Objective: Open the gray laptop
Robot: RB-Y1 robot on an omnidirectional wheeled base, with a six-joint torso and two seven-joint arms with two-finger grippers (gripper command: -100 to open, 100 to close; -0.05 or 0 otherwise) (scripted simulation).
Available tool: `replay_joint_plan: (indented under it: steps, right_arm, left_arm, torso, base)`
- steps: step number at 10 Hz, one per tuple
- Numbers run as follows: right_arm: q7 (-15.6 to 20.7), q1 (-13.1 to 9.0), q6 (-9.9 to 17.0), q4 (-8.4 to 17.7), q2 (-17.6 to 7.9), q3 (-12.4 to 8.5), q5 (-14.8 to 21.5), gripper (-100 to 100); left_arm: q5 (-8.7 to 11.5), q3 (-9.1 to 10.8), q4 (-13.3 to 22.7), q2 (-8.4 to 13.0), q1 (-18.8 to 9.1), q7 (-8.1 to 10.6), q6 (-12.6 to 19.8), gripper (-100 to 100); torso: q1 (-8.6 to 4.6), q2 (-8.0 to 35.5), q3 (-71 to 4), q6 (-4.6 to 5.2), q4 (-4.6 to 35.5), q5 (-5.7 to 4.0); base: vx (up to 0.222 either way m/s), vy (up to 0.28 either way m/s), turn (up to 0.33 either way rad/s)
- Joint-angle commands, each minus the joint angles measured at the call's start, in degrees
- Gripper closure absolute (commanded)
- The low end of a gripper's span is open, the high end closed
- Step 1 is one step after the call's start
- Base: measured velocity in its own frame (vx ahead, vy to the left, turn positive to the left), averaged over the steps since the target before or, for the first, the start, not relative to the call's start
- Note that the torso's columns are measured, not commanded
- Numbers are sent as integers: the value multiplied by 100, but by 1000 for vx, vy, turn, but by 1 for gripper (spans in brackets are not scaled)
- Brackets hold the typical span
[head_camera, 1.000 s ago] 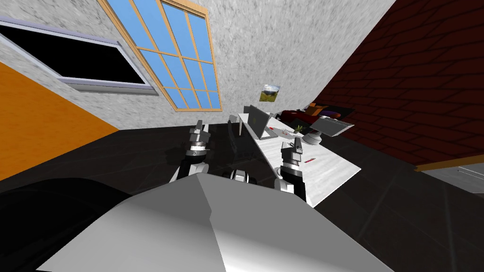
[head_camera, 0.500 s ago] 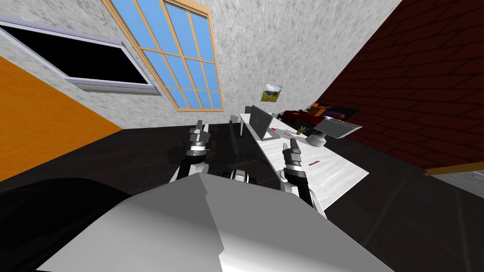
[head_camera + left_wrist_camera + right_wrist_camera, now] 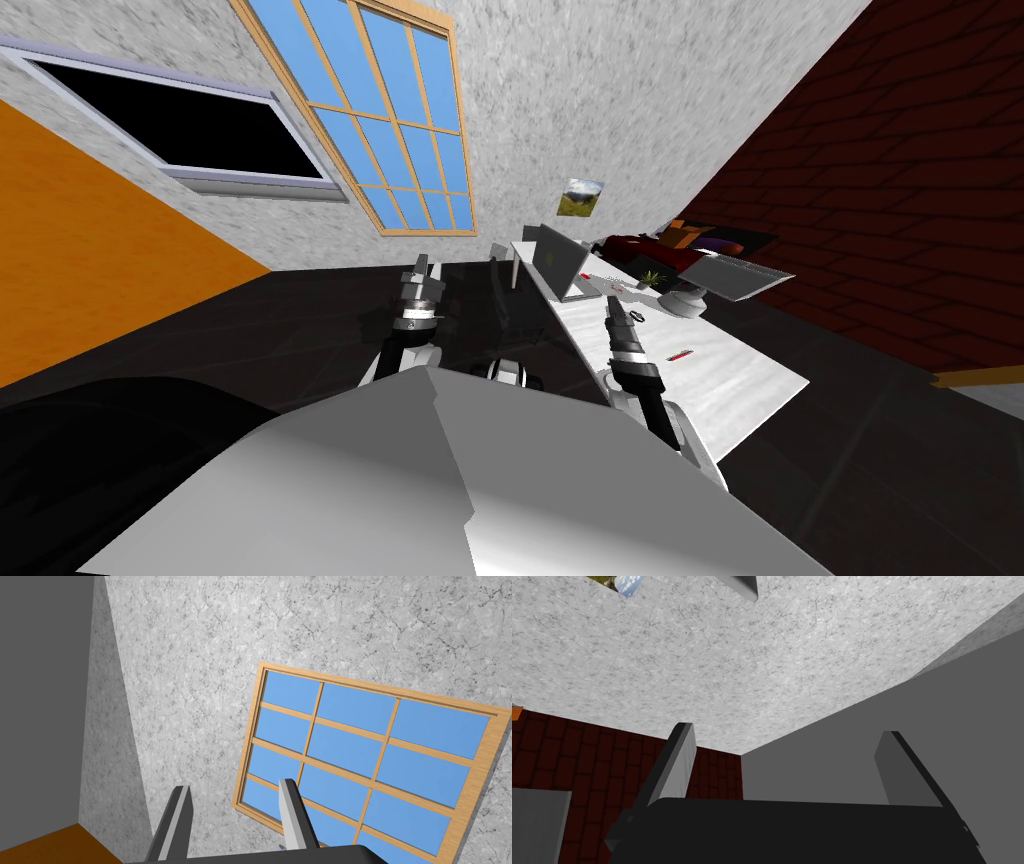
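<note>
Laptop [image 3: 558,266]: grey, on the far end of the white desk [image 3: 730,385], by the desk's left edge. Lid stands raised, near upright, over the base. Just right of it is a small plant [image 3: 652,277], then a grey monitor [image 3: 742,276] on a round base, screen tipped well back. A small dark item [image 3: 636,316] lies mid-desk, too small to name. Red pen [image 3: 680,354] lies flat nearer the robot, apart from the rest.

Right gripper [image 3: 612,302] is up over the desk's left edge, on the near side of the laptop and pointing toward it. It is not touching, with a clear gap between. In its wrist view the fingers [image 3: 677,766] stand wide apart with nothing between them.

Left gripper [image 3: 420,266] is held up over the dark floor [image 3: 300,330], left of the desk, well apart from the laptop. In its wrist view the fingers [image 3: 292,811] are apart, a narrower gap than the right's, holding nothing.

Behind the desk is a speckled grey wall with a small picture [image 3: 581,197]. A wood-framed window [image 3: 390,120] is further left, and a brick wall [image 3: 880,180] is on the right.
</note>
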Motion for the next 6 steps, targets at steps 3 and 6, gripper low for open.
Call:
replay_joint_plan:
  steps: [3,6]
  right_arm:
    - [435,20,48,199,-591,-398,656,-100]
    - [705,25,91,328,-984,-641,1071,-100]
  left_arm:
    - [0,0,0,0,0,0,0,0]
    - [0,0,0,0,0,0,0,0]
  torso:
    - [0,2,2,0,1,0]
    - [-1,-3,-1,0,0,0]
  base:
    - [42,52,53]
    - [48,51,51]
